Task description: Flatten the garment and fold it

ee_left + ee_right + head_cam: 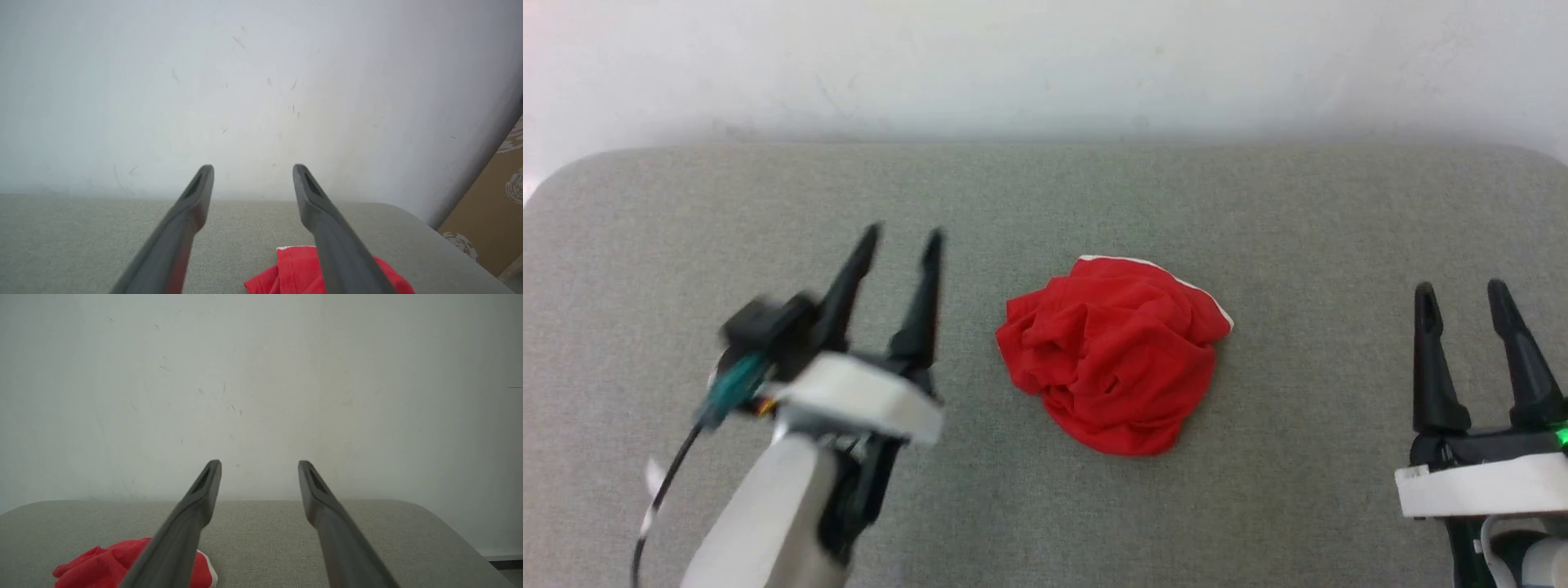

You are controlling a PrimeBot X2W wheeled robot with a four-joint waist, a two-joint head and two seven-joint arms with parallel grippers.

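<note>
In the head view, the shorts (pixel 1115 359) lay crumpled in a heap on the grey surface (pixel 1045 204). They sat between the left end effector (pixel 904 237) and the right end effector (pixel 1460 288), touching neither. Both were open and empty.

In the left wrist view, the spread fingers (pixel 184 228) partly hid the shorts at the bottom edge.

In the right wrist view, the fingers (pixel 192 522) were apart, with the shorts at lower left.
</note>
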